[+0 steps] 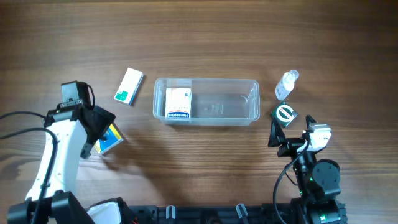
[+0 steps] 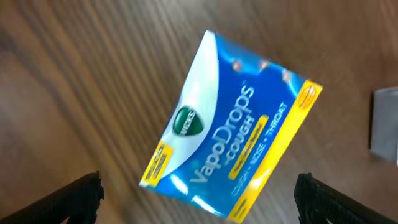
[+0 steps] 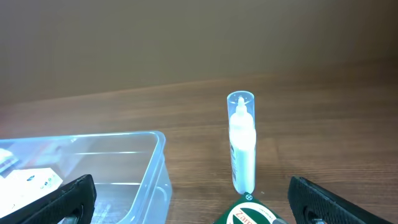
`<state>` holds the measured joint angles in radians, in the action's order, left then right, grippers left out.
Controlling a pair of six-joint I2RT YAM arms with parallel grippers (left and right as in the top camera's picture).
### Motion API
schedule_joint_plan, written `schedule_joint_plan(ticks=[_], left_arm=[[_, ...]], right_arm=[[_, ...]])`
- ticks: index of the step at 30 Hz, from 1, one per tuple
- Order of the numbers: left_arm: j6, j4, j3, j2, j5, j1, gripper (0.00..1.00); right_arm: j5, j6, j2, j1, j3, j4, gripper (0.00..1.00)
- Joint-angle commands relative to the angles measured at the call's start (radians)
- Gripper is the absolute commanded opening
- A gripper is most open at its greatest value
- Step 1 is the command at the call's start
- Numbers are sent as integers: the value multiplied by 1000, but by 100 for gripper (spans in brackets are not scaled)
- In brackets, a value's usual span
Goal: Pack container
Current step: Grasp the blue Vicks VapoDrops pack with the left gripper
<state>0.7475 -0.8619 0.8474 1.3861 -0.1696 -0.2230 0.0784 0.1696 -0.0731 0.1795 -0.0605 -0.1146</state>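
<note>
The clear container [image 1: 230, 102] is sitting in the middle of the worktop [image 1: 205, 37], its long sides running parallel to the near edge so that both arms are reaching it equally. One white box [image 1: 178, 104] is already lying flat in its left end, its label reading "Hansaplast"; the remainder of the tub is showing bare plastic.

The left end effector [image 2: 198, 186] is hovering above a blue carton [image 2: 227, 127] towards the left edge, fingers spread fully apart and straddling it without touching, holding nothing. The carton is lying face up and skewed across the opening, which is probably calling for a wrist turn before any grasp. Its print is reading "Vicks", "VapoDrops", "Cough" and "Throat".

A white-and-green box [image 1: 129, 86] is lying just beyond it, between the carton and the container's left end; its writing is too small to read.

The right end effector [image 3: 191, 186] is also standing wide open and empty, pointing towards the far edge. Directly ahead of it a dark green box [image 1: 285, 115] is lying, carrying a round white emblem and a word beginning "Z", the rest cut off. Behind that a small clear bottle [image 3: 241, 149] is standing upright, just off the container's right end, with no legible label.
</note>
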Motion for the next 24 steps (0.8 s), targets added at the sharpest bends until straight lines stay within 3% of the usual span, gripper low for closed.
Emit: schedule_joint_plan(ticks=[1,7,13,18,24], left_arm=[[22,59,-66,-8,-31,-5,100],[-68,137,-99,1,22,-5,100],[-68,159,-99,35,31,-5,100],[-195,195,-99,119,124,-5,100],[-195,205,-99,157,131,-5,100]], right_arm=[[-13,-10,3,-4,4,5,100],[-13,-10,3,-4,4,5,100],[-13,-11,3,-4,4,5,100],[-13,-10,3,-4,4,5,100],[-13,-11,3,-4,4,5,100]])
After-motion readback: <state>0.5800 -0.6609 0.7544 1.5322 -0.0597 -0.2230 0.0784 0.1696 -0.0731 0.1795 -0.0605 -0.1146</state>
